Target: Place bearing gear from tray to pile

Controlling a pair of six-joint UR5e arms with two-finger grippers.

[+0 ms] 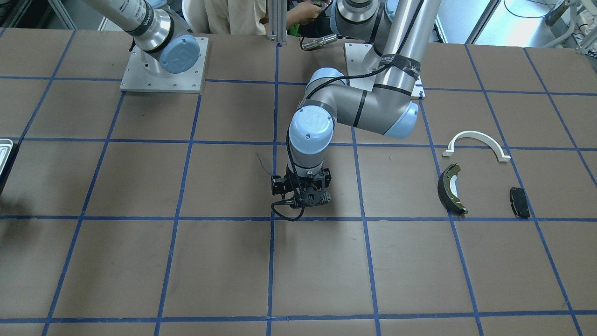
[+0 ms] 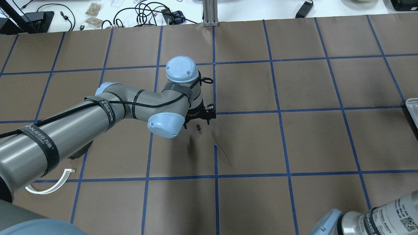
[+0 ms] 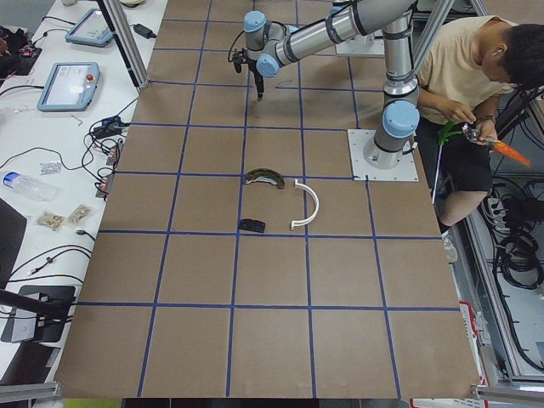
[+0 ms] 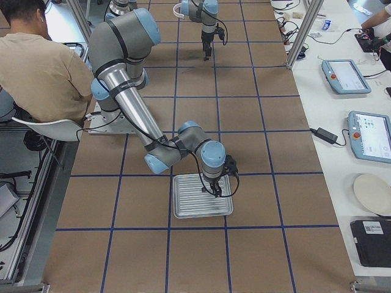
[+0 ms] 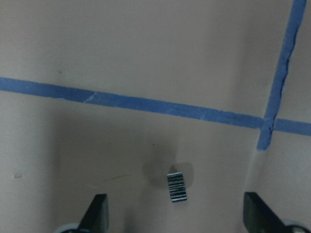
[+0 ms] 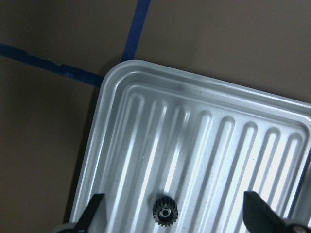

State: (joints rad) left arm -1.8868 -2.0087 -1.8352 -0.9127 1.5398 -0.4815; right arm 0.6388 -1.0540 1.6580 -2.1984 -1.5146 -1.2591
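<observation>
The silver tray [image 4: 183,204] lies under my right gripper [image 4: 216,190]. In the right wrist view a small black bearing gear [image 6: 165,212] lies flat in the ribbed tray [image 6: 146,126], just below the point between my open right gripper's [image 6: 175,196] fingers. The pile lies far off: a white arch [image 1: 476,140], a brake shoe [image 1: 451,189] and a black pad [image 1: 519,201]. My left gripper [image 1: 302,198] hangs open over mid-table, with a small black ribbed part [image 5: 177,187] lying on the paper between its fingers [image 5: 99,213].
Brown paper with blue tape grid lines [image 1: 275,261] covers the table. A person [image 4: 43,67] sits behind the robot bases. Only the tray's edge shows in the front view [image 1: 4,154] and in the overhead view [image 2: 412,109]. Tablets and cables lie on side benches.
</observation>
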